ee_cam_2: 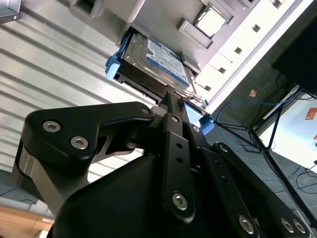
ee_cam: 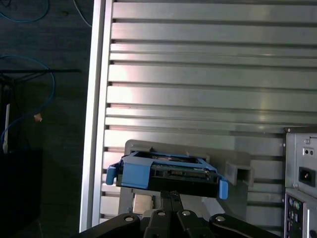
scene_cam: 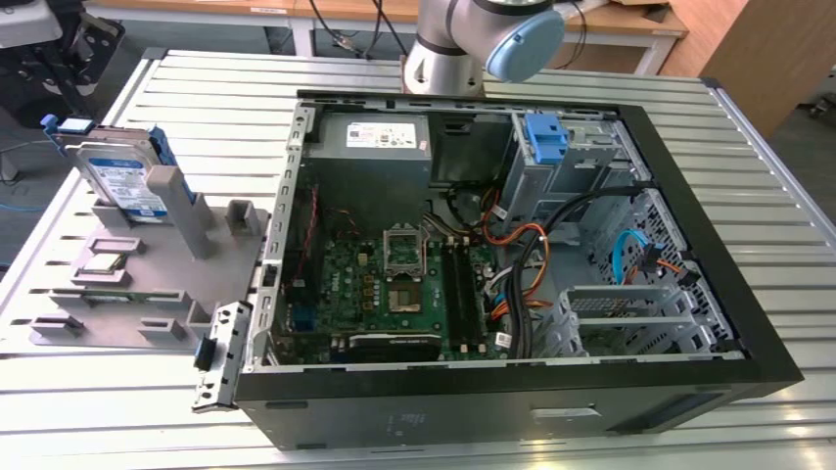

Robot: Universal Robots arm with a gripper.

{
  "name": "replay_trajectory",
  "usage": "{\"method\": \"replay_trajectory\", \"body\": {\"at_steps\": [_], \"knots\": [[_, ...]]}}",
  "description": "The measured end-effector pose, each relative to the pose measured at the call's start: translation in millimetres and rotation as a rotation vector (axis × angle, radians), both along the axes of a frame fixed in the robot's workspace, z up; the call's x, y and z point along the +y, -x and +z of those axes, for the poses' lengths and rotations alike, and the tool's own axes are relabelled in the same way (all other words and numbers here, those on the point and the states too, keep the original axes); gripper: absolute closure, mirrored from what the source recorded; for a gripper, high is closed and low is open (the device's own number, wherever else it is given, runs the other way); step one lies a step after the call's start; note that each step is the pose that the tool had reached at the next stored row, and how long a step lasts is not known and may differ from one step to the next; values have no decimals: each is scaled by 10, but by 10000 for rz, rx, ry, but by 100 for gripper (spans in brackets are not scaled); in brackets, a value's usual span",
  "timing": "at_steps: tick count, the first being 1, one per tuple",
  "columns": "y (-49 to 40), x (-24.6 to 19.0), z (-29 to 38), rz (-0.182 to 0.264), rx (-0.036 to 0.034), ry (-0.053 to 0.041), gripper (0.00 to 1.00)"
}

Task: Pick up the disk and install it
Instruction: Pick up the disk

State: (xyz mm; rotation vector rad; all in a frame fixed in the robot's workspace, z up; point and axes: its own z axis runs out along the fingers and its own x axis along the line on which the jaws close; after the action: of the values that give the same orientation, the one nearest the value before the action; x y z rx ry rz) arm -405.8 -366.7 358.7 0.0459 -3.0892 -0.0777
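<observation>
Gripper point(ee_cam_2: 169, 99) is in the foreground, fingertips closed together and pointing at the near edge of the disk point(ee_cam_2: 156, 62); contact cannot be told. The disk stands on edge in a grey holder point(ee_cam_2: 163, 15), blue rails along its sides, above the slatted metal table point(ee_cam_2: 49, 59).

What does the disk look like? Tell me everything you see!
The disk is a flat silver metal box with a blue-and-white label and blue plastic rails along its edges. It stands upright in a slot of the grey stand, on the slatted table at the exterior view's left, outside the computer case.
</observation>
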Motion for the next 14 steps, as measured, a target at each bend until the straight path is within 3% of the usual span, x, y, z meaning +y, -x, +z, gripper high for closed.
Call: {"method": "replay_trajectory", "body": {"at_steps": [14], "knots": [[0,0,0,187,0,0,89]]}}
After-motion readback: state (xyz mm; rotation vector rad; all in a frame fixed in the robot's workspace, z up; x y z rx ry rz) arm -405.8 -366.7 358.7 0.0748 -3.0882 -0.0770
